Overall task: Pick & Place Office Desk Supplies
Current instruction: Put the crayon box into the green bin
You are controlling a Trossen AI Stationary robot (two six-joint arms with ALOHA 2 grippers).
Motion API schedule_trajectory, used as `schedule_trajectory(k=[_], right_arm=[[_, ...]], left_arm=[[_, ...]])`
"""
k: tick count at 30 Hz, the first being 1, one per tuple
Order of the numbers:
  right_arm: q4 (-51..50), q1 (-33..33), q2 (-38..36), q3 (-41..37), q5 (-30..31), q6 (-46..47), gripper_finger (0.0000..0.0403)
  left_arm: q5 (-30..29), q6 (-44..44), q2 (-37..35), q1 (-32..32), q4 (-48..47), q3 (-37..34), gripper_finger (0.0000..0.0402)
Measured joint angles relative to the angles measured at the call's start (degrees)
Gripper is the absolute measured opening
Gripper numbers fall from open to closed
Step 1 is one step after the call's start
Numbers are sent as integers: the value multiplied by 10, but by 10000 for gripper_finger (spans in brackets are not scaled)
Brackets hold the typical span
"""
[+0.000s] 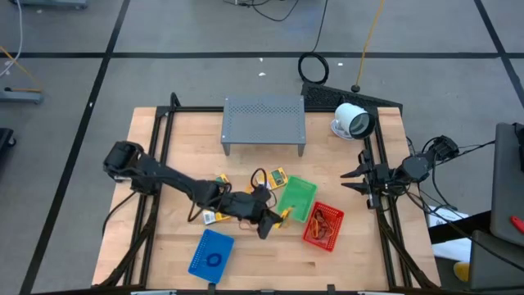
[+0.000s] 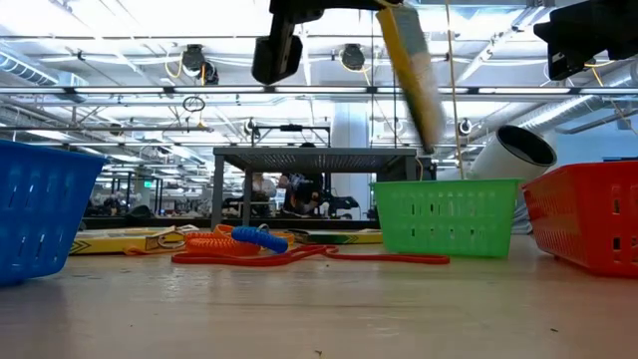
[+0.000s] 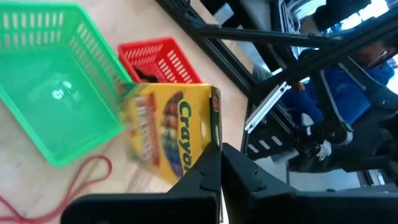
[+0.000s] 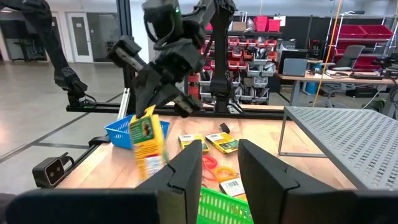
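A yellow crayon packet [image 3: 165,134] with a green label hangs above the table beside the green basket [image 1: 296,199], with my left gripper [image 3: 221,149] shut on it. From the low view the packet [image 2: 414,80] slants down, clear of the table. More yellow packets [image 1: 280,174] lie flat on the wood, and orange rubber bands [image 2: 299,256] lie near them. My right gripper [image 4: 217,162] stands open at the table's right edge, with nothing between its fingers. My left gripper pinches the packet between its two fingers at one end edge [image 3: 208,149]. The fingers come slanting down from the table's left side. The packet [image 4: 147,142] hangs tilted below the fingers, lifted clear of the table.
A red basket [image 1: 323,225] with orange bands stands right of the green one, and a blue basket [image 1: 211,251] with a blue ring stands near the front edge. A grey perforated shelf [image 1: 264,123] and a white round device [image 1: 352,121] stand at the back.
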Motion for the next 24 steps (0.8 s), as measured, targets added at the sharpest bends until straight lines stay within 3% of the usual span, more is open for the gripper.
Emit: schedule_trajectory(k=[4, 15, 18, 21, 24], right_arm=[[0, 0, 0, 0, 0, 0, 98], [0, 0, 0, 0, 0, 0, 95], [0, 0, 0, 0, 0, 0, 96], [0, 0, 0, 0, 0, 0, 95], [0, 0, 0, 0, 0, 0, 94]], left_arm=[[26, 19, -3, 29, -1, 0, 1], [232, 42, -3, 130, -84, 10, 0], [305, 106, -2, 156, -167, 59, 0], [369, 204, -2, 181, -313, 142, 0], [391, 304, 7, 201, -473, 231, 0]])
